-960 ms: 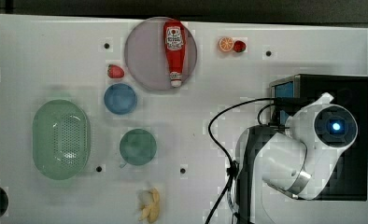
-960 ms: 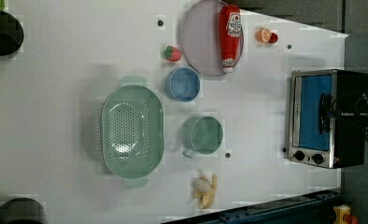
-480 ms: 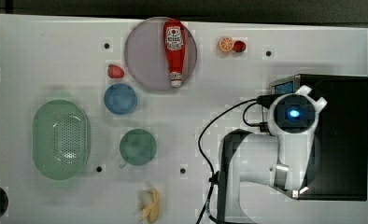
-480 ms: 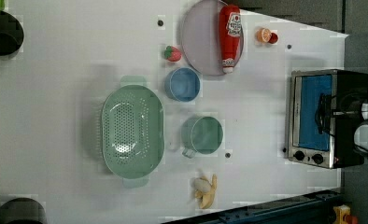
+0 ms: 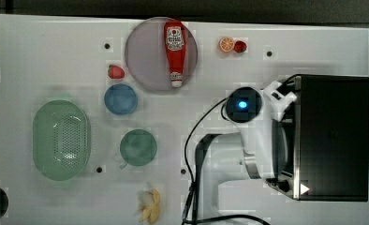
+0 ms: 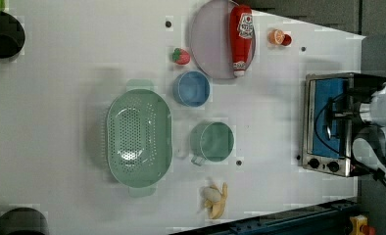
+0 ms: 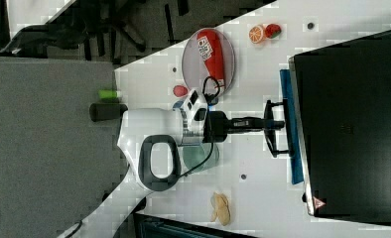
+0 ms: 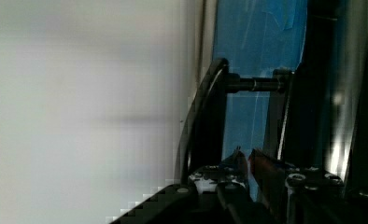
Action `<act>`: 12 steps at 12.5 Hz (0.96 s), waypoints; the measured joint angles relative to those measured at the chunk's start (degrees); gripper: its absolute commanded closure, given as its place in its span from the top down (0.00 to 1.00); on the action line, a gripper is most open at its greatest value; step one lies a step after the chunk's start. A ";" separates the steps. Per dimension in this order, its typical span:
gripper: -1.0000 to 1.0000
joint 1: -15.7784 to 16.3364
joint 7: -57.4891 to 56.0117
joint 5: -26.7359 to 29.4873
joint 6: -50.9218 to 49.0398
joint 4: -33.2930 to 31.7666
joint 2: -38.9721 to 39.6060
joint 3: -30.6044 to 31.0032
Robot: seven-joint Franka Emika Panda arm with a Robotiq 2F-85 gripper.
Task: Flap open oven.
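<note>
**Right view: claw reaching the oven door handle**

Right view shows the oven (image 7: 350, 124), a large black box with a silver front frame, standing on the white tabletop (image 7: 332, 29) at the right view's right. Its blue-tinted door (image 7: 286, 89) faces the arm, and a dark bar handle (image 7: 269, 128) stands off the glass on two short posts. You should judge the oven as heavy and rigid, unlikely to slide; the door is stiff metal and glass on a hinge, the glass being the fragile part. The handle is the place to take hold, near its middle, so the pull stays even.

The claw (image 7: 279, 123) points straight at the door, its tip at the handle, seemingly reaching past the bar toward the glass. In the wrist view the claw (image 8: 246, 161) shows its fingers (image 8: 239, 163) drawn narrow, almost together, with nothing between them, and the handle (image 8: 205, 116) passing just beside them. In the top view the oven (image 5: 332, 136) sits at the top view's right, the arm against its front
</note>
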 measured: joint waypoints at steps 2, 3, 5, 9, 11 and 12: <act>0.17 1.68 6.27 -2.55 -0.48 0.11 2.22 1.43; 0.17 2.50 9.39 -2.71 -0.17 0.11 3.69 2.18; 0.17 5.11 14.28 -2.97 0.56 -0.22 6.57 2.73; 0.17 7.69 17.09 -3.44 3.05 -0.11 13.67 4.63; 0.17 7.90 17.64 -3.25 4.78 -0.56 16.08 4.63; 0.17 7.93 17.81 -3.61 5.29 -0.56 16.50 4.67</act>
